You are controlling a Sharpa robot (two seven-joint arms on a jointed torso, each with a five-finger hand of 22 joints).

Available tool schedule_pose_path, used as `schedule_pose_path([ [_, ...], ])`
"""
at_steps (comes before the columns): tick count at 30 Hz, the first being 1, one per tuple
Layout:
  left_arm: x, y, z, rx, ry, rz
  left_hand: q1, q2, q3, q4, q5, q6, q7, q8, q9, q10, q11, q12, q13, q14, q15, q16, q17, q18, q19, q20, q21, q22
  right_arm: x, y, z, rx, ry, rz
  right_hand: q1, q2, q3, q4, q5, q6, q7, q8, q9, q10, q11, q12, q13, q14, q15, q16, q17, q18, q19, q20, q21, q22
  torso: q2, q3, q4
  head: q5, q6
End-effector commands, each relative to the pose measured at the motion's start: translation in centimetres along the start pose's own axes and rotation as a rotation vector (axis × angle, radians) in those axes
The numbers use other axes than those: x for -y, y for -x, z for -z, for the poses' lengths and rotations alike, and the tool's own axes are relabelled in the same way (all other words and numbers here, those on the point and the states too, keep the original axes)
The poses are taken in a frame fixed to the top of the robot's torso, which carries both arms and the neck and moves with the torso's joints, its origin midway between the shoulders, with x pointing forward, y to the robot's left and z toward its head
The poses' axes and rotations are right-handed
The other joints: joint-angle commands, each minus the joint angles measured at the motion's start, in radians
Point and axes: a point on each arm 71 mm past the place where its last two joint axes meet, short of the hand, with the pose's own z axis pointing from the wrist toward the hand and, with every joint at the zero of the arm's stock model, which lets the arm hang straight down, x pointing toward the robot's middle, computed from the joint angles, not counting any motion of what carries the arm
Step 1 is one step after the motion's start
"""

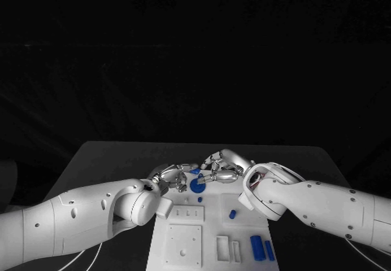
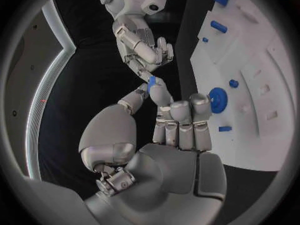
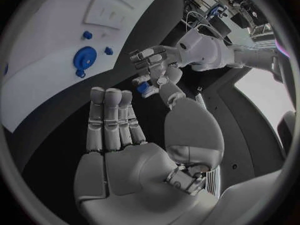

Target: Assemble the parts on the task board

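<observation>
Both hands met over the far end of the task board (image 1: 183,248), which lay on the black worktop (image 1: 106,161). A small blue part (image 1: 195,170) sat between the two hands' fingertips. In the left wrist view it (image 2: 152,81) stood pinched at the thumb tip of the left hand (image 2: 178,125), whose other fingers were curled together beneath; the right hand (image 2: 145,49) reached in from above with fingers bent toward it. In the right wrist view the right hand (image 3: 128,140) held its long fingers straight and pressed side by side, thumb extended to the same part (image 3: 144,88). Whether the right hand truly gripped it or merely touched it was hard to tell.

The part looked like stiff, light moulded plastic, probably smooth enough to slip, and so small that only a fingertip pinch across its 2 opposite sides would steady it; a loose hold would likely let it twist or drop.

Counted in the head view, the board carried 1 blue disc (image 1: 200,184) near the hands, 1 tiny blue peg (image 1: 200,199) just below it, 1 short blue piece (image 1: 233,214) mid-board, and 2 long blue bars (image 1: 262,248) lying side by side near the board's right corner. With the held part and 2 more small ones beside the disc, seen in the right wrist view, that made at least 8 blue pieces.
</observation>
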Motion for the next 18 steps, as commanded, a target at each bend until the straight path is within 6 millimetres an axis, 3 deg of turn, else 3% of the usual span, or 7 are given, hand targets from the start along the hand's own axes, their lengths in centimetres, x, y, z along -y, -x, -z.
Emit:
schedule_pose_path([
  [1, 0.23, -0.35, 0.01, -0.035, -0.024, -0.029, 0.045, 0.048, 0.01, -0.015, 0.006, -0.002, 0.004, 0.003, 0.001, -0.006, 0.0, -0.005, -0.001, -0.009, -0.012, -0.004, 0.0, 0.01, -0.008, -0.097, -0.006, -0.001, 0.05, 0.2, -0.06, 0.029, -0.001, 0.001, -0.005, 0.008, -0.002, 0.004, -0.005, 0.009, 0.0, 0.005, -0.001, -0.003, -0.005, 0.006, 0.001, 0.002, -0.007, 0.005, 0.002, 0.01, 0.002, -0.005, 0.006, 0.002, 0.0, -0.0007, -0.0004, 0.001, -0.001],
  [11, 0.17, -0.67, -0.01, -0.069, -0.015, -0.051, 0.049, 0.049, 0.01, -0.017, 0.007, -0.002, 0.004, 0.003, 0.002, -0.006, -0.001, -0.005, -0.001, -0.009, -0.012, -0.003, 0.0, 0.01, -0.008, -0.097, -0.006, -0.001, -0.58, -0.19, -0.27, 0.024, 0.025, -0.006, 0.012, 0.033, 0.033, 0.012, -0.012, 0.03, -0.006, 0.014, 0.001, 0.005, -0.011, 0.015, 0.002, 0.008, -0.013, 0.014, 0.01, 0.01, 0.01, -0.011, 0.014, 0.01, 0.0, 0.0012, -0.0006, 0.001, -0.001],
  [18, 0.15, -0.61, -0.03, -0.068, -0.013, -0.055, 0.05, 0.049, 0.01, -0.018, 0.007, -0.002, 0.004, 0.003, 0.002, -0.006, -0.001, -0.005, -0.001, -0.009, -0.012, -0.003, 0.0, 0.009, -0.008, -0.097, -0.006, -0.001, -0.65, -0.27, -0.31, 0.019, 0.028, -0.007, 0.013, 0.035, 0.042, 0.014, -0.017, 0.038, -0.009, 0.018, 0.002, 0.008, -0.014, 0.017, 0.001, 0.011, -0.015, 0.016, 0.012, 0.01, 0.012, -0.012, 0.016, 0.013, 0.0, 0.0015, -0.0012, 0.002, -0.003],
])
